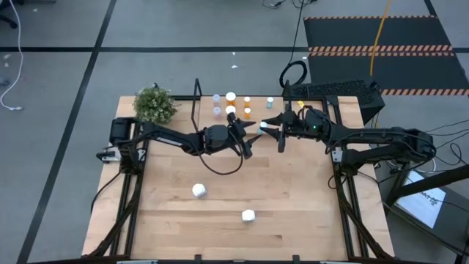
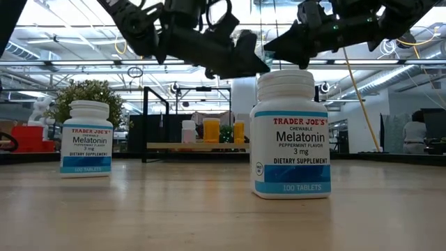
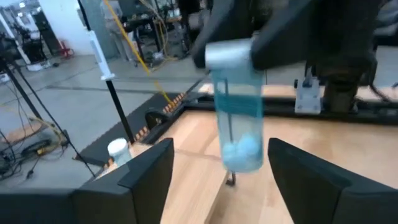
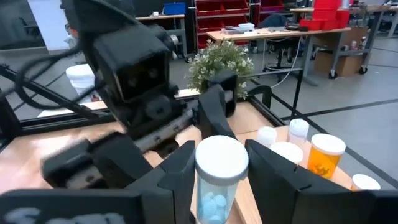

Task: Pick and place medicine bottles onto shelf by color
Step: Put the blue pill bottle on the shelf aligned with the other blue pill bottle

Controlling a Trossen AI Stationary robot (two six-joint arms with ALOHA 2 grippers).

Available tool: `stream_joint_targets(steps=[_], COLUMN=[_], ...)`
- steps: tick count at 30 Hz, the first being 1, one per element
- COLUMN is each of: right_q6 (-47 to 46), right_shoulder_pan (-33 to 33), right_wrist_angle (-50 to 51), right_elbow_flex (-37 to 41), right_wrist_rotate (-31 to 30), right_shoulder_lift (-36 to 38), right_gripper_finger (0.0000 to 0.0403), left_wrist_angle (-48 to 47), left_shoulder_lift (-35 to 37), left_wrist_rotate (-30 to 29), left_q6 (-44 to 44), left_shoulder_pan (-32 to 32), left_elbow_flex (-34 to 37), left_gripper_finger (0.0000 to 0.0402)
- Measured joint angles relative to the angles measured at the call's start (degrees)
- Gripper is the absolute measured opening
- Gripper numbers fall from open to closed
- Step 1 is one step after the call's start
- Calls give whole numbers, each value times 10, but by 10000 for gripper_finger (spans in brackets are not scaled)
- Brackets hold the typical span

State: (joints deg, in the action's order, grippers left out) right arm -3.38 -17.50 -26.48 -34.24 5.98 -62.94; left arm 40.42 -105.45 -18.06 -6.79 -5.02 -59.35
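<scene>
Pale blue bottle (image 4: 217, 177), white-capped: held above mid-table just near of the shelf (image 1: 242, 117), clamped in the right gripper (image 1: 270, 126); left gripper (image 3: 217, 180) spread wide around it, not touching. Progress: several bottles (image 1: 231, 104) shelved; two white bottles (image 1: 198, 191) left on the near table (image 1: 293, 213). Clearance: grippers nearly touching; open room toward near edge.

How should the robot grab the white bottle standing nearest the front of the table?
Grip the white bottle around its squarish body, just below the cap, coming straight down from above. It stands upright and alone on the table, so the gripper has free room on every side, and the straight sides give flat contact.
</scene>
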Motion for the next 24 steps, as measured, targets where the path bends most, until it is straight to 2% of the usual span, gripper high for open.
stream_joint_targets(steps=[6,10,14,24], right_q6=[-2,-3,1,16], right_shoulder_pan=[6,11,11,11], right_wrist_angle=[-12,-32,-33,-33], right_elbow_flex=[0,-1,-1,-1], right_wrist_rotate=[1,21,31,33], right_shoulder_lift=[0,-6,-7,-7], right_gripper_finger=[129,129,129,129], left_wrist_angle=[1,0,-1,0], left_shoulder_lift=[0,0,0,0], left_wrist_rotate=[8,48,55,76], left_q6=[11,15,12,9], left_shoulder_pan=[-7,-10,-10,-10], left_elbow_flex=[0,0,0,0], left_gripper_finger=[231,222,210,139])
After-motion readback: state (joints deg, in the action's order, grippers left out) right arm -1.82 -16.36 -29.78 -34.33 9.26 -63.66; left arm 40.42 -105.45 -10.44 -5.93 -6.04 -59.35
